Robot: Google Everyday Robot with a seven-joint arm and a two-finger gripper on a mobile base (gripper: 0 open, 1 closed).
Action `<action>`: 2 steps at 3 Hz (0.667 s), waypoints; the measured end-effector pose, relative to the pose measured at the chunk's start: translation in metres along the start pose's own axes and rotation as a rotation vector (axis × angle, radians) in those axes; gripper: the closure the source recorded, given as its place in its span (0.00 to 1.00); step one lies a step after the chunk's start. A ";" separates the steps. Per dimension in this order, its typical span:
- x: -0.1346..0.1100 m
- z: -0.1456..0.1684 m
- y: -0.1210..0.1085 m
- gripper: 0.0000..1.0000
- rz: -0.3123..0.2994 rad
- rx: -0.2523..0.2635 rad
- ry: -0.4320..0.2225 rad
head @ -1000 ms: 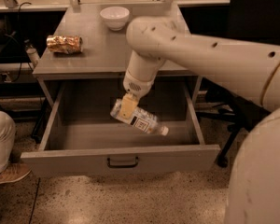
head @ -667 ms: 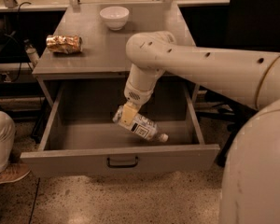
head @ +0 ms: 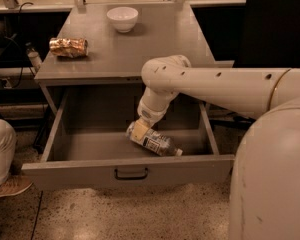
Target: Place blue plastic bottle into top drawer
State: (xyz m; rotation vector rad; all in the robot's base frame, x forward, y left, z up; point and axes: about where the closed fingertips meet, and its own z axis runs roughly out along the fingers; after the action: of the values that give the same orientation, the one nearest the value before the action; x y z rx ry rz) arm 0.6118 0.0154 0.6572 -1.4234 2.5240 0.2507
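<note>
1. One open drawer lies nearest: the top drawer is pulled well out from under the table, with its flat front panel and dark handle facing the camera.
2. Just behind that panel, right of the drawer's centre, the blue plastic bottle lies inside the drawer and almost flat. Its long axis runs from upper left to lower right, with the white cap toward the front right corner.
3. At the bottle's upper-left end sits the gripper, hanging from the arm that reaches in from the right. The jaws are opening around that base end, so the whole bottle stretches away from them toward the front right.
4. Whether the bottle touches the drawer floor cannot be told, though it looks very low. By that, the placing seems nearly done: what remains is opening fully and lifting clear, away from the cap end. Being round, the bottle may roll.
5. Farther back, the gold foil packet and white bowl sit on the table, well apart from the drawer.
</note>
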 end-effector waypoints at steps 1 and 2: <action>0.003 0.011 -0.008 0.28 0.023 -0.013 -0.033; 0.008 0.013 -0.013 0.05 0.047 -0.023 -0.047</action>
State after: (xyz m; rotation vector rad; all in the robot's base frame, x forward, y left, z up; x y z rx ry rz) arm 0.6204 0.0053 0.6423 -1.3511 2.5273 0.3190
